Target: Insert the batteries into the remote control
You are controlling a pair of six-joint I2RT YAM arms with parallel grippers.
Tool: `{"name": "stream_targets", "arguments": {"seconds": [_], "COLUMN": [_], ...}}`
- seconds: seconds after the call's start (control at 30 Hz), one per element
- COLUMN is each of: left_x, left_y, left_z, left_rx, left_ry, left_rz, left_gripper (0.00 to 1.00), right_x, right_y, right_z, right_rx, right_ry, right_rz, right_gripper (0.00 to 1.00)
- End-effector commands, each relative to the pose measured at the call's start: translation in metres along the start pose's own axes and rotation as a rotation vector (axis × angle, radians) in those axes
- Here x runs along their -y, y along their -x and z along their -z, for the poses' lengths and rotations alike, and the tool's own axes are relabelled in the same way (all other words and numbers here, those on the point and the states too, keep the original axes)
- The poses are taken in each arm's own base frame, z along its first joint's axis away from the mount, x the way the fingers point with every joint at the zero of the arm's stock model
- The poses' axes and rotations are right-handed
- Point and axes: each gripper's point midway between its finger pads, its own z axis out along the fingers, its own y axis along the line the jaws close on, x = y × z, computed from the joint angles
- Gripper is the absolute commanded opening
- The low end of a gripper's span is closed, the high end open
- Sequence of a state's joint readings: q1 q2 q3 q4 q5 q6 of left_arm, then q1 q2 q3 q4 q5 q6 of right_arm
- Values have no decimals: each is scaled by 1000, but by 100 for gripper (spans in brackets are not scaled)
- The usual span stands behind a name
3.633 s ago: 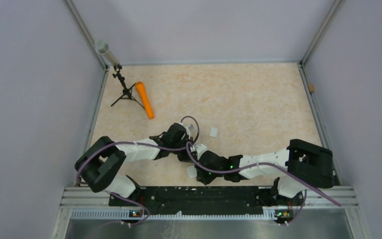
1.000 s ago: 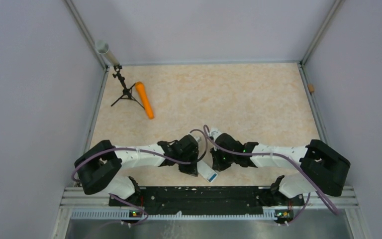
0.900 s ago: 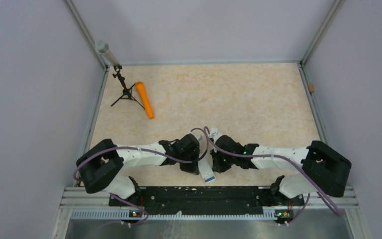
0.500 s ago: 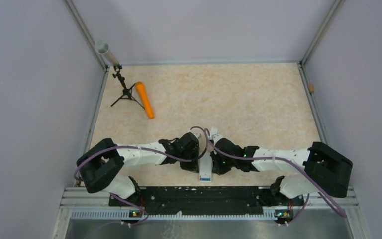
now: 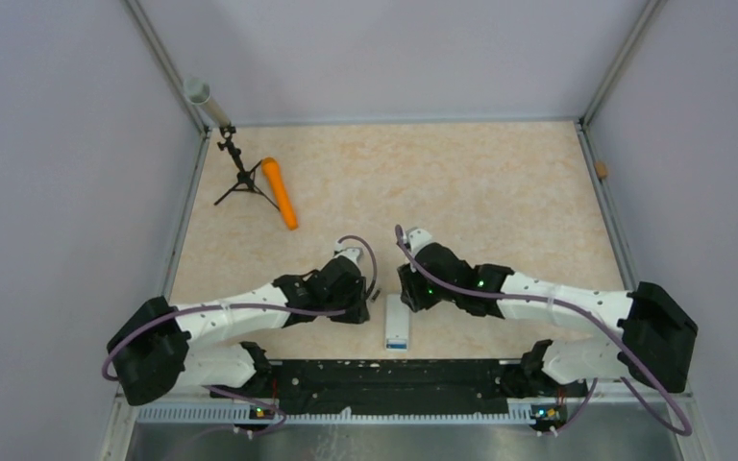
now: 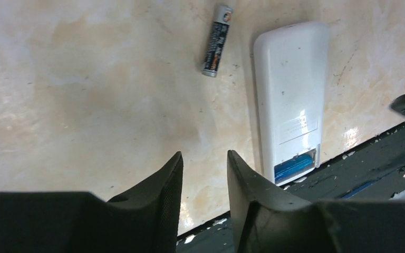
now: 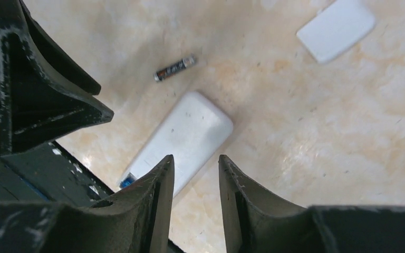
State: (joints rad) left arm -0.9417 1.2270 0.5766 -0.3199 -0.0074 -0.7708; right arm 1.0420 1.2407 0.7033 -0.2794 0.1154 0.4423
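The white remote control (image 5: 398, 325) (image 6: 291, 100) (image 7: 185, 139) lies back-up on the table by the near rail. A blue battery (image 6: 294, 166) (image 7: 128, 181) sits in the recess at its near end. The dark battery (image 6: 217, 40) (image 7: 174, 68) lies loose on the table just left of the remote's far end. My left gripper (image 5: 357, 309) (image 6: 203, 158) hovers open to the left of the remote, with only table between its fingers. Open too, my right gripper (image 5: 409, 300) (image 7: 195, 161) hangs over the remote's right edge, holding nothing.
A white battery cover (image 7: 336, 29) lies on the table beyond the remote. An orange cylinder (image 5: 280, 192), a small black tripod (image 5: 240, 175) and a white tube (image 5: 202, 96) stand at the far left. The black rail (image 5: 384, 376) runs along the near edge.
Both grippers were shut on the remote between them; they have opened and drawn apart. The remote now lies flat by the near rail.
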Motion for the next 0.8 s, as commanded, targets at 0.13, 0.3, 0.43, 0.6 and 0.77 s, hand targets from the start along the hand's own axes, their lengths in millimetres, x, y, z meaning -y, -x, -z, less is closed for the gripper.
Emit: {"name": "stream_targets", "arguments": {"seconds": [0.13, 0.3, 0.43, 0.6, 0.77], "left_x": [-24, -32, -41, -43, -42], "left_y": [16, 24, 29, 35, 37], "left_z": [19, 24, 28, 37, 39], "left_rx": [106, 137, 159, 205, 233], "left_ry": [32, 4, -29, -77, -110], "left_rz": [51, 97, 156, 191, 214], "left_gripper": [51, 57, 60, 64, 70], "right_x": [-11, -19, -25, -28, -27], "right_y": [65, 70, 76, 73, 67], "right_z": [4, -15, -28, -39, -51], "right_rx": [95, 30, 35, 61, 44], "right_ry": [43, 94, 149, 213, 285], "right_rz": [251, 454, 564, 750, 941], "right_gripper": [52, 51, 51, 54, 54]}}
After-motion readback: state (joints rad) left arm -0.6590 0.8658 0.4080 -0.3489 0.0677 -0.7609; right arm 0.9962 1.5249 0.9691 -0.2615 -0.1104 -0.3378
